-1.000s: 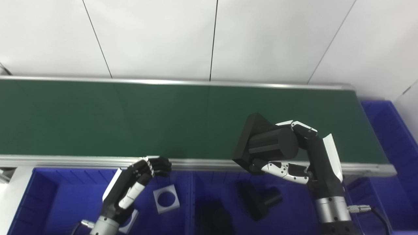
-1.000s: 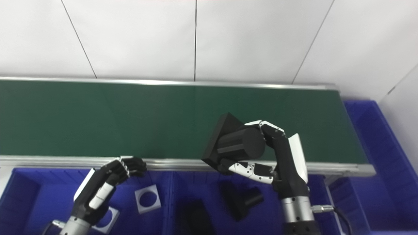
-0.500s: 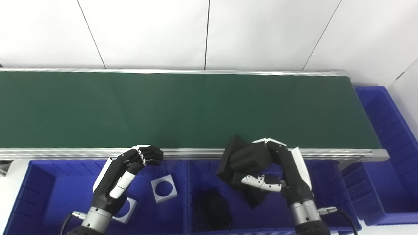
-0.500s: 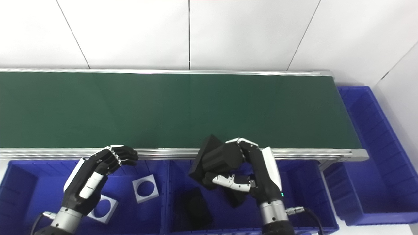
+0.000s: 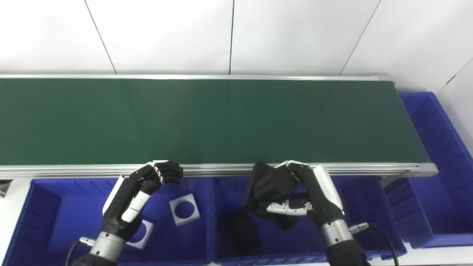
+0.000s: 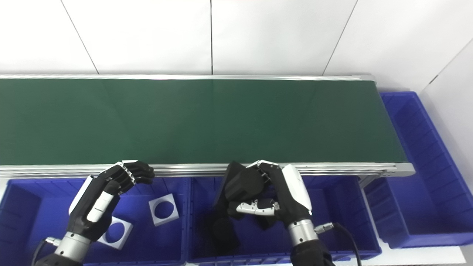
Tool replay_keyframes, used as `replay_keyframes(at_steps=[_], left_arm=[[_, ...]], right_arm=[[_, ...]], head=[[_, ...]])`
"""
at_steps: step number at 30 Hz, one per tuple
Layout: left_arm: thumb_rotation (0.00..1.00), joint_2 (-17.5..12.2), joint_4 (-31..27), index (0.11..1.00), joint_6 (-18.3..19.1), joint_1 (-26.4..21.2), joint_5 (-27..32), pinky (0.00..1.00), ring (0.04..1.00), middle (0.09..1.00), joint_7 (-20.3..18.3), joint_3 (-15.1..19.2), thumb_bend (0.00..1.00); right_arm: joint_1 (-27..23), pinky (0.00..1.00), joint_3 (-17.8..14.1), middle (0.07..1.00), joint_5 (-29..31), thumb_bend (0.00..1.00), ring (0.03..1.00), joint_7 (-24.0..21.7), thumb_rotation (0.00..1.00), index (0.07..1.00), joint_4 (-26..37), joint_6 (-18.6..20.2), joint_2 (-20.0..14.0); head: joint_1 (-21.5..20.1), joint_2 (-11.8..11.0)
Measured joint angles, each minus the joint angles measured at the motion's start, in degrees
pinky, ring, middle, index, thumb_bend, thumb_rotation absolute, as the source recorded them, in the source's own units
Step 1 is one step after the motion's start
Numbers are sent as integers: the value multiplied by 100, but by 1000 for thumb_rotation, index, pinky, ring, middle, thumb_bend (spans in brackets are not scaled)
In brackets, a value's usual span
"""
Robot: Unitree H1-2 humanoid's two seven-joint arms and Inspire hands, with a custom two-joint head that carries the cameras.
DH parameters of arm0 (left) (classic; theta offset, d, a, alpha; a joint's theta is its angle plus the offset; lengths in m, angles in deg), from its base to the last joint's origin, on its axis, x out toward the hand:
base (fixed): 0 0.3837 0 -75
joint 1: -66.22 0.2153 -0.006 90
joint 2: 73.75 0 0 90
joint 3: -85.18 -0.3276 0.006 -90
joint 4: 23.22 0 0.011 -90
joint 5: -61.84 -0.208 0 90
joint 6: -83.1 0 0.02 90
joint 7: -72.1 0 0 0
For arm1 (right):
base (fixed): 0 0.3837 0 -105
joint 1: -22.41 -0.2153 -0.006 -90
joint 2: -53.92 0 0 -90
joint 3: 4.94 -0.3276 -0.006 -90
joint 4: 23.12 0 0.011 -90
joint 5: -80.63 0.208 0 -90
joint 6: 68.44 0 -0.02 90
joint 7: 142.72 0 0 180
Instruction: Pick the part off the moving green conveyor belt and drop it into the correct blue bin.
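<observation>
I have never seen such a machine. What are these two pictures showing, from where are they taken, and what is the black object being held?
Both pictures come from two cameras side by side on a humanoid robot's head, looking down at its work, so they show one scene from slightly different places.

The long green strip is a conveyor belt; nothing lies on it. Along its near edge stand blue bins.

The right hand holds a black part over the middle bin, where other black parts already lie. The left hand holds nothing; its fingers are curled above the left bin, which contains white square pieces with round holes. Another blue bin stands at the belt's right end.
</observation>
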Motion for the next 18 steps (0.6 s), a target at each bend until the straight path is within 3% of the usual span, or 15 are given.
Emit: replay_keyframes(at_steps=[8, 18], left_arm=[[766, -3, -1, 648, 3, -23, 2, 624, 654, 664, -24, 1, 741], [765, -12, -52, 645, 180, -46, 5, 615, 648, 662, -32, 17, 762]], right_arm=[[-17, 377, 246, 475, -554, 499, 395, 53, 0, 522, -116, -31, -153], [-63, 346, 199, 479, -419, 495, 392, -24, 0, 546, -311, -24, -167]], head=[[-97, 123], [-158, 176]])
